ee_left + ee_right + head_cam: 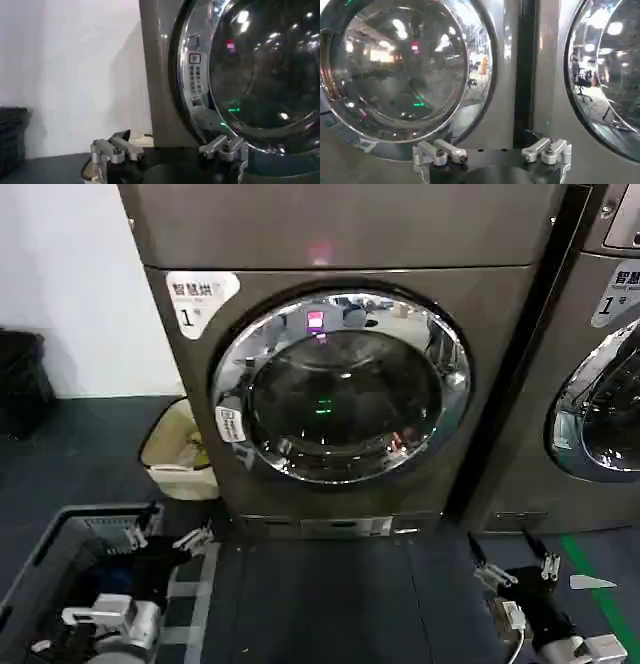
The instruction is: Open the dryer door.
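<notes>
Chrome rim flush to the cabinet: the dryer door point(341, 387) is shut, and neither arm has reached it.

The dark domed glass sits square in the grey front of the machine at centre, with its small white sticker point(231, 424) on the rim's left side, likely marking the edge where a pull should go. The left gripper point(190, 539) hangs low, below and left of the door and well apart from it, over a dark crate point(60, 554) on the floor; its fingers stand spread wide, I'd guess ready to hook the rim. The right gripper point(510, 569) waits low on the right, jaws also wide, in front of the gap between this machine and the second machine's door point(600, 409). A pale basket point(180, 452) sits by the left corner.
</notes>
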{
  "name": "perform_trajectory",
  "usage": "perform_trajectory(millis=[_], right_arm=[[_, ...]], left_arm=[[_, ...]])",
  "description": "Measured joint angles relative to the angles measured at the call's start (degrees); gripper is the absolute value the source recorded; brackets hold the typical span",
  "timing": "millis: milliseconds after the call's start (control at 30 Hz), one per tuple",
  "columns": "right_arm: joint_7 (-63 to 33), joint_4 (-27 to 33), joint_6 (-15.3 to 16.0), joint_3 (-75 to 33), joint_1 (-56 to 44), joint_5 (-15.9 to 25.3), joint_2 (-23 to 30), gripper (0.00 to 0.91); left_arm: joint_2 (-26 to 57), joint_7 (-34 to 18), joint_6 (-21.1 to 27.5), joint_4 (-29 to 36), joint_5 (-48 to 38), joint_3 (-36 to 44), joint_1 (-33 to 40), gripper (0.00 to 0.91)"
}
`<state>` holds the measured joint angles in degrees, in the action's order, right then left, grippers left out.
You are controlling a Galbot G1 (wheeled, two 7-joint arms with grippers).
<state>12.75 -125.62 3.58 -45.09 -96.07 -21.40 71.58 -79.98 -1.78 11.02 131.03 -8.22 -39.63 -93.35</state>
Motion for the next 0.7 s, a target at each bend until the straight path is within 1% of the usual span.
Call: perform_trajectory(millis=[300,533,700], right_arm=[[1.82,1.71,0.38,4.43,4.81,-3.69,-6.23,0.907],[3.1,3.6,0.67,10.95,12.86,-8.11,-12.36,0.907],[4.48,5.22,0.7,16.07,18.7,-10.33,-16.64,0.907]], left_arm=[[0.16,0.05,0.06,1.26,-0.12,0.03,-1.02,0.907],[0.35,0.0,0.19,2.26,-0.5,-0.49,-1.69,0.907],[0.28,-0.05,0.27,2.6,-0.58,-0.58,-1.89,0.907]])
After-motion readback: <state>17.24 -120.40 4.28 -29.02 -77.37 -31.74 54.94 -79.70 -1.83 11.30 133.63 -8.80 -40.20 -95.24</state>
